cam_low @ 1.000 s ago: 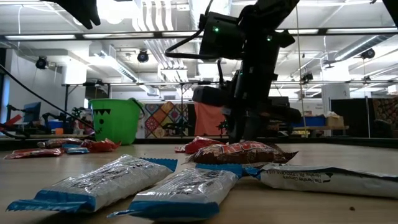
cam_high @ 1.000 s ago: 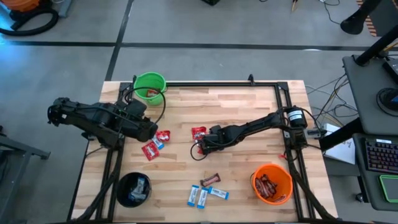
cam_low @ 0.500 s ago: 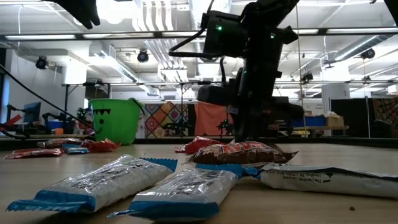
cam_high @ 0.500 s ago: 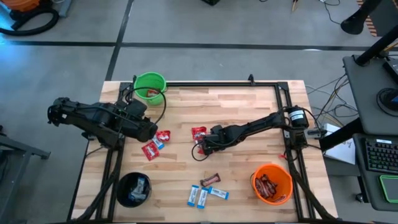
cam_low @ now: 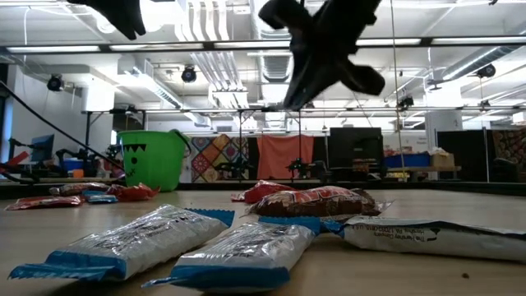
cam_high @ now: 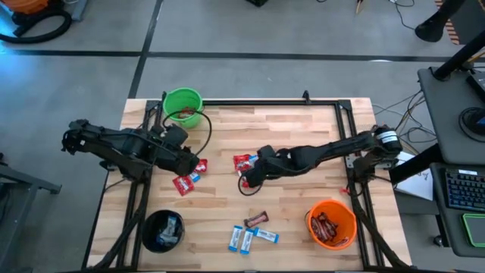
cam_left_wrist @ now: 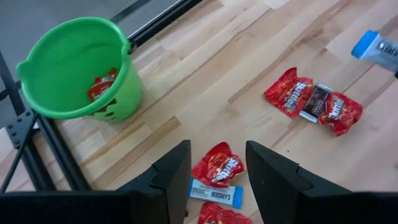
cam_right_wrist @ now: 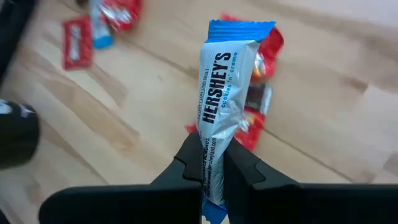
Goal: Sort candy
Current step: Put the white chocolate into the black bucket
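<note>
My right gripper (cam_right_wrist: 211, 167) is shut on a blue-and-white candy packet (cam_right_wrist: 225, 87), high above the table's middle (cam_high: 250, 176); the left wrist view shows the same packet (cam_left_wrist: 376, 50). Below it, two red packets and a dark bar (cam_high: 242, 161) lie flat on the wood. My left gripper (cam_left_wrist: 214, 174) hangs open over a red packet (cam_left_wrist: 219, 165) and a blue-and-white one (cam_left_wrist: 214, 193) at the table's left (cam_high: 193, 161). The low view shows both arms only as dark shapes at its top. My right gripper pinches the packet between its two fingers (cam_right_wrist: 245, 168) near one end (cam_right_wrist: 210, 146), where the wrapper is squeezed narrow. The fingers slant down from the table's right. The rest of the packet sticks out beyond the fingertips, lifted clear of the table.
A green bucket (cam_high: 183, 106) with a red packet inside stands far left. A black bucket (cam_high: 163, 230) is near left, an orange bucket (cam_high: 331, 224) near right. A brown bar (cam_high: 258, 220) and blue-and-white packets (cam_high: 246, 239) lie near the front edge, more red packets (cam_high: 183, 183) at the left.
My right gripper has risen from the candies at the table's middle, and the blue-and-white packet has come up with it, clear of the wood. The red packets and dark bar have stayed where they lay.
</note>
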{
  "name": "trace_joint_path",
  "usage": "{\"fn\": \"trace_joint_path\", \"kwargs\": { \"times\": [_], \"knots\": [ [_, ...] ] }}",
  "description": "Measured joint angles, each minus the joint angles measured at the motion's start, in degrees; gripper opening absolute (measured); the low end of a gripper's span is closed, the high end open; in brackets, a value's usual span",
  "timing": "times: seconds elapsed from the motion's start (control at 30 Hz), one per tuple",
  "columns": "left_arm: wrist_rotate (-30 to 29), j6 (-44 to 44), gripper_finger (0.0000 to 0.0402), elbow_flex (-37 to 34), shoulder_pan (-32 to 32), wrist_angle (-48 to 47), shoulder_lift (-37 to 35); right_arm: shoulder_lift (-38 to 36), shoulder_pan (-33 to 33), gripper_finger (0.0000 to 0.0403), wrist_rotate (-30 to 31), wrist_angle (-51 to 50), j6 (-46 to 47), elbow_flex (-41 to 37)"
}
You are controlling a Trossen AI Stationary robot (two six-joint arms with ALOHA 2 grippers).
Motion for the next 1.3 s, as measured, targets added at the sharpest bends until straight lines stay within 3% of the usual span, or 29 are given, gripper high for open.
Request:
{"fn": "trace_joint_path", "kwargs": {
  "times": [0.2,0.5,0.67,0.9,1.13,1.3],
  "knots": [
    [-0.2,0.2,0.0136,0.0,0.0,0.0,0.8,-4.0,2.7,0.0013,2.3,0.2,-1.5,1.2],
    [-0.1,0.8,0.0136,0.0,0.1,3.2,1.1,-4.3,7.6,0.0013,1.7,2.8,-4.5,3.6],
    [1.5,5.9,0.0136,0.0,0.0,11.8,1.9,-4.2,7.8,0.0013,2.0,5.9,-6.8,4.4],
    [7.6,17.9,0.0136,0.0,0.0,29.2,1.7,-3.8,7.5,0.0013,6.8,12.4,-10.0,5.9],
    [15.4,23.4,0.0136,0.0,0.1,38.0,1.7,-3.8,7.0,0.0013,13.7,12.2,-12.0,8.4],
    [15.9,25.7,0.0136,0.0,0.2,42.0,1.7,-3.8,6.5,0.0013,13.9,12.4,-12.8,9.0]
  ]
}}
